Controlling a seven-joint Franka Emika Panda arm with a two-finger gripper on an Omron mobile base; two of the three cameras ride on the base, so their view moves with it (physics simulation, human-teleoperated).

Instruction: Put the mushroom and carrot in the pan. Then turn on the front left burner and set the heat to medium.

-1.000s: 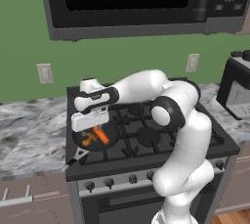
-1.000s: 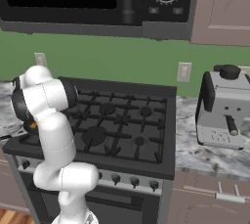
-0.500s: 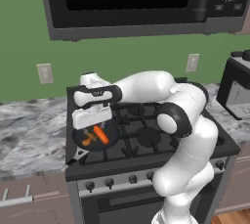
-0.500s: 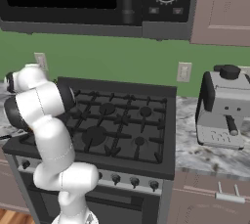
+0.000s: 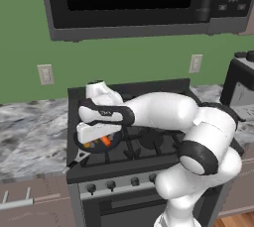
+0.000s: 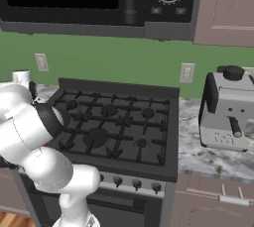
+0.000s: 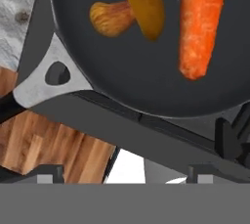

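**Mushroom and carrot lie in the pan, hand above them**

No brand, label or readable writing can be made out on anything here.

In the left base view the fingers hang just over the pan at the stove's front left corner, spread wide and holding nothing. To their left runs the grey marbled desk, with a wall socket on the green wall above it. Directly below the fingers, in the hand view, the mushroom lies on its side in the pan, and just to its right the carrot lies lengthwise; the two sit close but apart. The pan's silver handle sticks out toward the stove's front edge. The pan covers the front left burner. Overhead hangs a black microwave. Further right, past the other burners, a row of knobs lines the stove front, and a coffee machine stands on the desk well apart from the fingers.
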